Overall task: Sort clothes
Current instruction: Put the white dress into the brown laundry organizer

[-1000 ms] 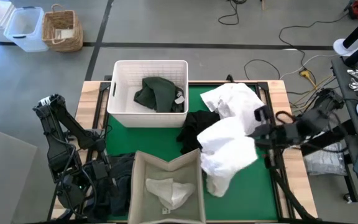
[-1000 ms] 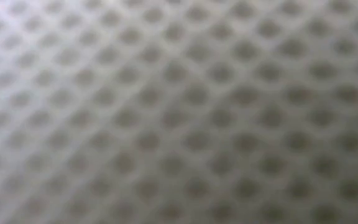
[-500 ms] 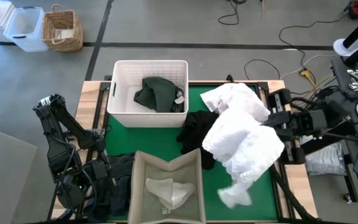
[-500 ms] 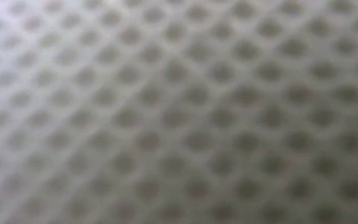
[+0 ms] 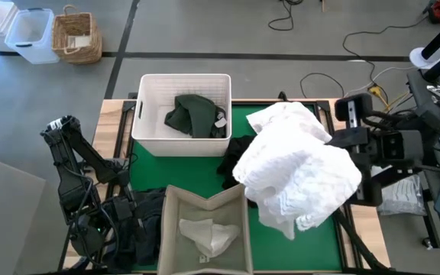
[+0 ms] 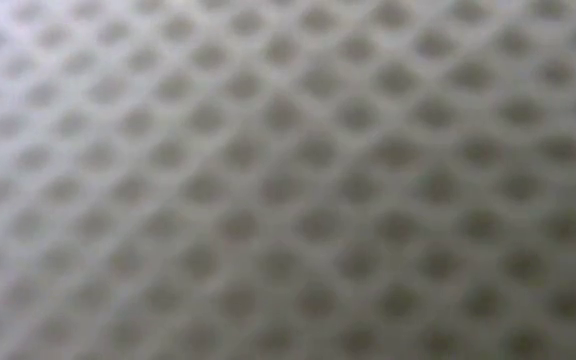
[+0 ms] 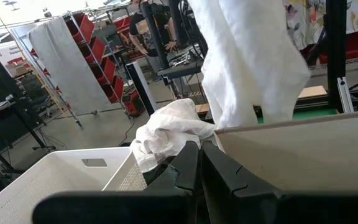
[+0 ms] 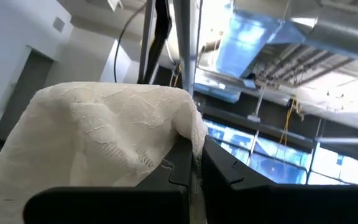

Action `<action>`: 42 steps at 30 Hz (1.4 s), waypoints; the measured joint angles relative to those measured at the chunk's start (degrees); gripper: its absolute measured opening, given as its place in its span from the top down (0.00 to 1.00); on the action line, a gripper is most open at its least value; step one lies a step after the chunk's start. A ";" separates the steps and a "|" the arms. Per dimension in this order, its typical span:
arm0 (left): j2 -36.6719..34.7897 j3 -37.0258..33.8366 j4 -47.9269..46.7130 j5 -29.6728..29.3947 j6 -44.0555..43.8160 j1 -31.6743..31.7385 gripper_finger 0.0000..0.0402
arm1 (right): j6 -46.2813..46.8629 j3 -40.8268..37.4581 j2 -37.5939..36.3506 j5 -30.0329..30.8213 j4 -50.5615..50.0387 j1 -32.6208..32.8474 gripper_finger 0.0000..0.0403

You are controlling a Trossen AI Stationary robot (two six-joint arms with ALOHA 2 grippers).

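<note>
The right gripper (image 8: 194, 163) is seen clamped on a white garment (image 5: 300, 179), its two fingers (image 8: 225, 171) closed together with a fold of the textured cloth pinched between them. In the high view the garment is held aloft over the right part of the green table mat (image 5: 197, 169); it hangs as a broad crumpled mass and hides part of the second white garment (image 5: 281, 118) lying at the mat's far right and part of the black garment (image 5: 239, 156) heaped near the mat's middle. In the left wrist view the lifted cloth (image 7: 244, 59) is shown hanging free above the table.

The left gripper (image 7: 199, 163) is folded low at the near left corner of the table, its fingers (image 7: 182, 171) pressed together with nothing between them.

A dark green garment (image 5: 193, 114) is seen inside the white plastic basket (image 5: 147, 114), which stands at the far edge of the mat. A grey fabric bin (image 5: 170, 221) sits at the near edge and contains a pale garment (image 5: 205, 235). In the left wrist view the second white garment (image 7: 166, 127) is seen bunched just beyond the closed fingers, beside the bin's wall (image 7: 303, 149).

The low view is filled by a blurred mesh pattern, and nothing of the table can be made out in it.
</note>
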 joint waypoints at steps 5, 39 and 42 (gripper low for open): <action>0.00 -0.05 0.02 0.00 0.00 0.02 1.00 | -0.71 10.01 5.56 -1.72 -4.32 -0.11 0.98; 0.00 0.15 0.22 -1.60 4.04 0.08 1.00 | 10.98 25.40 24.62 -19.08 13.49 -17.37 0.98; 0.00 0.15 0.22 -2.16 5.45 0.08 1.00 | 14.22 25.42 26.16 -21.09 16.80 -18.39 0.98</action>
